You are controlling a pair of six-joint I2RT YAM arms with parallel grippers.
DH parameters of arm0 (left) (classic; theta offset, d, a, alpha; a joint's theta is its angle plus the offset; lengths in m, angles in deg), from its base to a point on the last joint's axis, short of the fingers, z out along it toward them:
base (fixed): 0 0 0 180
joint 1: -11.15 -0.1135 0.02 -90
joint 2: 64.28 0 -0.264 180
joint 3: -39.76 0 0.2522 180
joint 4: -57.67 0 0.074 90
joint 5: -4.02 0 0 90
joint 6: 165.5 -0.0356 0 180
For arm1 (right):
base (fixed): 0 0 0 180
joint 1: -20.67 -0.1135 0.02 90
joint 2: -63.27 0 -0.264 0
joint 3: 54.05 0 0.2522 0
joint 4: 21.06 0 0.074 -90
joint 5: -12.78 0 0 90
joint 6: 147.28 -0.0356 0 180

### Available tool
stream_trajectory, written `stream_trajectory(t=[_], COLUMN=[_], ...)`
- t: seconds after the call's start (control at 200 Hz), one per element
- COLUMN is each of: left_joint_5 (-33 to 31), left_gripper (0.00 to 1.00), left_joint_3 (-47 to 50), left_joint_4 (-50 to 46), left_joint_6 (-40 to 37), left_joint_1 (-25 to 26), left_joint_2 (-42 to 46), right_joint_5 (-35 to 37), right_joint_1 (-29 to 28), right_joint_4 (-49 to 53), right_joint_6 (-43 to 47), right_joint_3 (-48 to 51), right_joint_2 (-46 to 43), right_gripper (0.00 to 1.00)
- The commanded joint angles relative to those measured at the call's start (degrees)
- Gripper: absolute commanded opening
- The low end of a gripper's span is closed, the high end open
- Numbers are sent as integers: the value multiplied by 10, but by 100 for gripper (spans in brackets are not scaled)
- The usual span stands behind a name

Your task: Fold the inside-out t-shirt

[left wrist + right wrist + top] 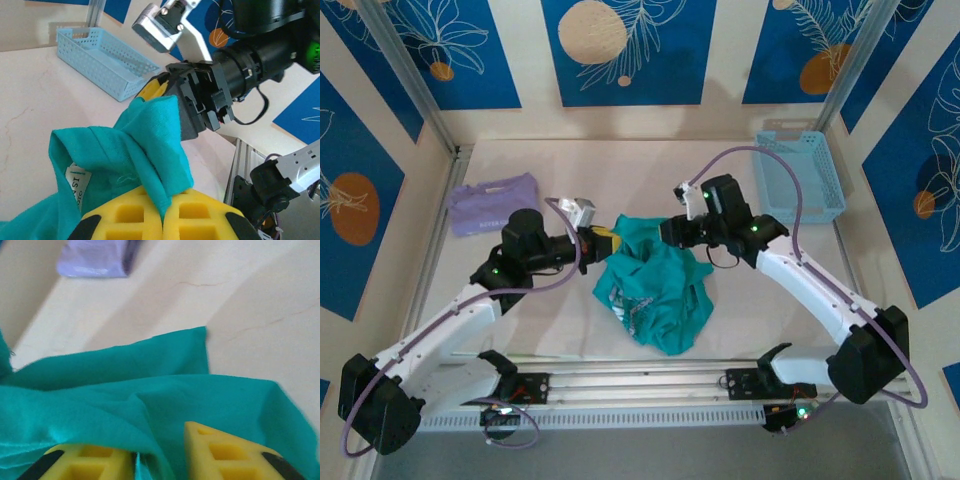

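Observation:
The inside-out t-shirt (655, 290), teal-green, lies bunched in the middle of the table, its top edge lifted between the two arms. My left gripper (607, 239) is shut on a fold of that edge; in the left wrist view the yellow fingers (130, 217) pinch the teal cloth (150, 145), beside a white neck label (75, 183). My right gripper (660, 233) meets the shirt from the other side. In the right wrist view its yellow fingers (230, 455) stand apart, and the teal fabric (150, 390) drapes loosely over and between them.
A folded lavender garment (492, 206) lies at the back left, also in the right wrist view (95, 260). A light blue perforated basket (800, 176) stands at the back right (100, 50). The aluminium rail (640, 385) runs along the near edge.

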Motion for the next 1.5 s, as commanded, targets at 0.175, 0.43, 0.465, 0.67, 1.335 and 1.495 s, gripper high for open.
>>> stream_trajectory(t=[0.175, 0.43, 0.465, 0.67, 1.335, 1.495], left_joint_5=[-26, -25, -26, -23, -35, -57], left_gripper=[0, 0, 0, 0, 0, 0], left_joint_3=[-27, -33, -33, -33, -23, -20], left_joint_4=[-37, -45, -47, -56, -44, -61], left_joint_6=[-7, -6, -7, -11, -4, -12], left_joint_1=[-4, -3, -4, -4, -4, -3], left_joint_2=[-6, -7, -6, -1, 5, 12], right_joint_5=[163, 56, 58, 34, -23, -38], right_joint_1=[-126, -165, -164, -136, -105, -89], right_joint_4=[5, -89, -100, -139, -230, -236], right_joint_6=[98, 99, 96, 88, 46, 44], right_joint_3=[38, 73, 74, 67, 112, 114], right_joint_2=[-131, -90, -78, -16, 51, 11], right_gripper=[39, 29, 29, 33, 36, 7])
